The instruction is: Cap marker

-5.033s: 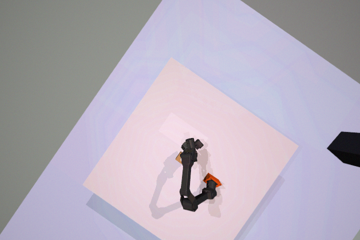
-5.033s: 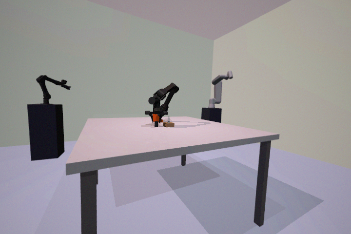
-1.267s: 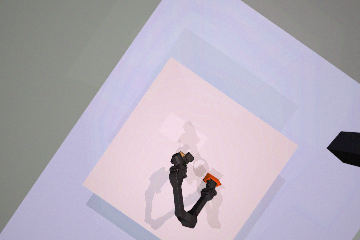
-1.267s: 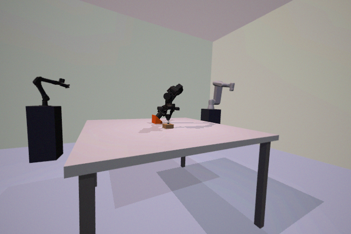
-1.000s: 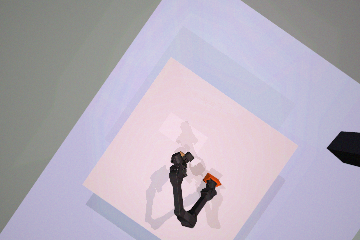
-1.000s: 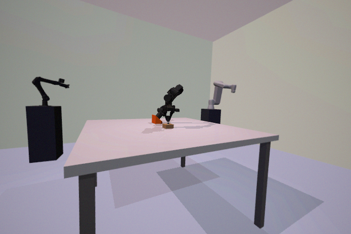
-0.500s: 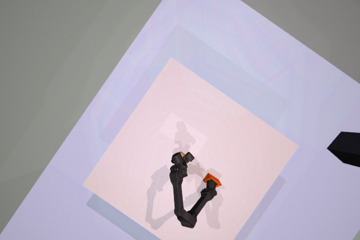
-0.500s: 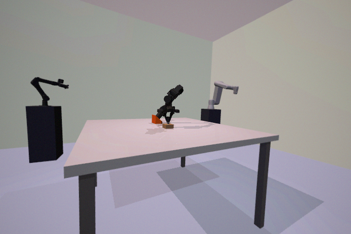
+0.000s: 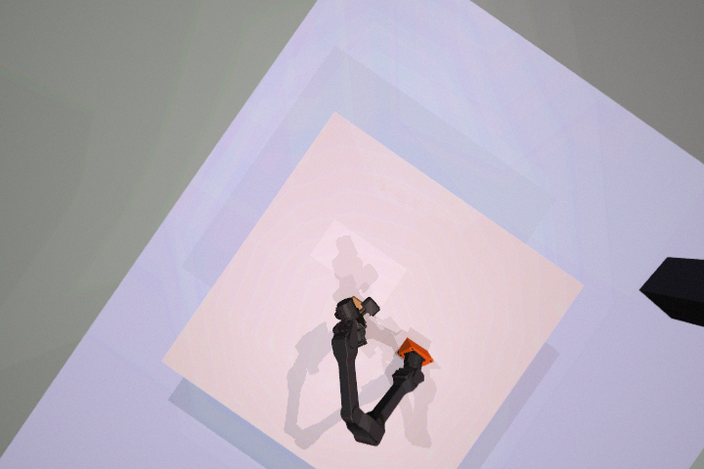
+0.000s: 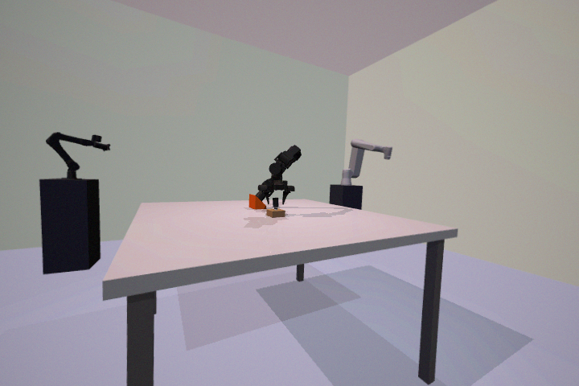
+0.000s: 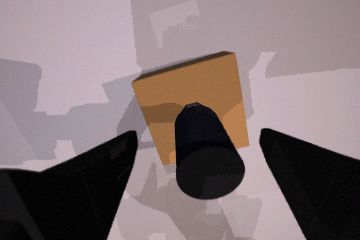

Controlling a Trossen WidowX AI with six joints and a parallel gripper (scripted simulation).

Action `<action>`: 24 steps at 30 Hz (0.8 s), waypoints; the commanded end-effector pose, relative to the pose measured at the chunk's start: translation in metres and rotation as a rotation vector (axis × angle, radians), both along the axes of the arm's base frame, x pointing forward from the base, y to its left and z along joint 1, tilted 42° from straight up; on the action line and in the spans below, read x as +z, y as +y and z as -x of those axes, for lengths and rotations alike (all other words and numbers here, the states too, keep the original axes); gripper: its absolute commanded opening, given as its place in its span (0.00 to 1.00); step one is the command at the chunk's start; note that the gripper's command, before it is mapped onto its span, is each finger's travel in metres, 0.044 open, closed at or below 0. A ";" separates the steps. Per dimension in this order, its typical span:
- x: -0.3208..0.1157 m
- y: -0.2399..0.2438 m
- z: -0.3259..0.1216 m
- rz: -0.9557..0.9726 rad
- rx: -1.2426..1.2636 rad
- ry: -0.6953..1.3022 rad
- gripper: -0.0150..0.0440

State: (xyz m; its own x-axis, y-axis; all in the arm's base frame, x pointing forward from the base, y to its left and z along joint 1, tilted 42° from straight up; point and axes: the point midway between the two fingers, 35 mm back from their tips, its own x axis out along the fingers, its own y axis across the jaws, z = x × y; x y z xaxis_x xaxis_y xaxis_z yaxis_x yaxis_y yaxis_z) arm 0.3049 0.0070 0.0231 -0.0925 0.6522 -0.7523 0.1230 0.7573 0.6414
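Observation:
The tan holder block (image 9: 357,303) (image 10: 276,213) (image 11: 213,85) stands on the table (image 9: 447,248) (image 10: 199,236). The black cap (image 10: 275,201) (image 11: 210,172) sits upright over the marker in the block. A short stretch of the marker (image 10: 276,207) shows under the cap; in the wrist view the cap hides nearly all of it. Whether the cap is fully seated I cannot tell. My gripper (image 10: 276,203) (image 11: 198,136) is open, its fingers apart on both sides of the cap, with a gap on each side and nothing held.
The orange base mount (image 9: 415,352) (image 10: 256,201) of my arm stands on the table behind the block. Two other arms (image 10: 74,136) (image 10: 356,157) stand on dark pedestals (image 10: 69,223) (image 10: 346,196) off the table.

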 end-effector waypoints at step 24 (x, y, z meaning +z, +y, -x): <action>0.047 -0.045 -0.005 -0.024 0.183 -0.160 0.47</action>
State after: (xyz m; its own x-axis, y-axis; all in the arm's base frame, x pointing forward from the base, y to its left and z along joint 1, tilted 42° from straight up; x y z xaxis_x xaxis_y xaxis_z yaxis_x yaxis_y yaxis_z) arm 0.3104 -0.0382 0.0709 -0.0898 0.6539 -0.7512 -0.1041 0.7440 0.6600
